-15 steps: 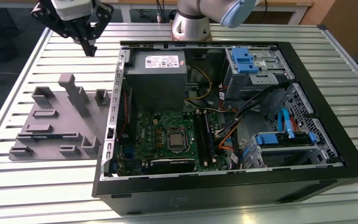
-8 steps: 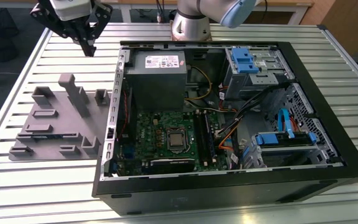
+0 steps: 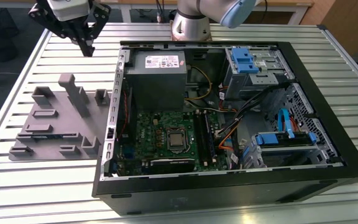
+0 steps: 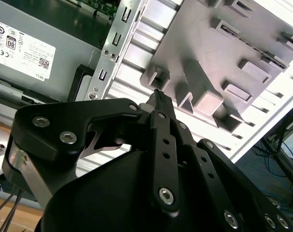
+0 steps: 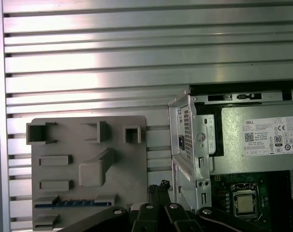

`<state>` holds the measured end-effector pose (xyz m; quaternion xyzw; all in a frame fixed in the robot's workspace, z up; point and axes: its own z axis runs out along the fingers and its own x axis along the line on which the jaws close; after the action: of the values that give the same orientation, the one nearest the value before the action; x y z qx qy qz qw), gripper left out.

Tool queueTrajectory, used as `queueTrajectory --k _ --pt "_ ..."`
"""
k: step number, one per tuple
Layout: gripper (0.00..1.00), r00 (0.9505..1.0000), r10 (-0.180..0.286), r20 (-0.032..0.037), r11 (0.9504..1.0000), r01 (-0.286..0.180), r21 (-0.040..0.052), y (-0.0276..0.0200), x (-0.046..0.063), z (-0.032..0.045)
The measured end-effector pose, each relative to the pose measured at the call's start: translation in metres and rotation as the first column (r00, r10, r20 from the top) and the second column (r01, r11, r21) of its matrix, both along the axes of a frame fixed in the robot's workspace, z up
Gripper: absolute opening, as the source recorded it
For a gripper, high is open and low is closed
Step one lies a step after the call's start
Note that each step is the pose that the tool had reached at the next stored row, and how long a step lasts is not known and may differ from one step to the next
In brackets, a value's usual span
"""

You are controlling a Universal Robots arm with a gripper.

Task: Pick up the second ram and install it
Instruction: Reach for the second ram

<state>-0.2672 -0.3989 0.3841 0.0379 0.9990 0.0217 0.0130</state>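
Second ram [image 5: 71, 203] sits on its edge in a long slot of the gray tray [image 5: 64, 140], beside the open computer case [image 3: 216, 193]. The gripper [image 3: 87, 50] hangs above the slatted table [image 3: 42, 186] near this tray. Its claw is closed narrow and holds nothing.

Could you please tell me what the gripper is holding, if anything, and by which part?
Nothing: the gripper is empty, its jaws closed together on no object.
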Motion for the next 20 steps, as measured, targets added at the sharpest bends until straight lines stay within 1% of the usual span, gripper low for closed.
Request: queueTrajectory --k 1,3,20 --pt "0.11 1.0000 0.000 0.0000 1.0000 0.000 0.0000 0.0000 -0.001 -0.0001" --pt "0.11 1.0000 0.000 0.0001 1.0000 0.000 0.0000 0.0000 -0.007 -0.0005" --pt "0.11 1.0000 0.000 0.0002 1.0000 0.000 0.0001 0.0000 -0.021 -0.0021"
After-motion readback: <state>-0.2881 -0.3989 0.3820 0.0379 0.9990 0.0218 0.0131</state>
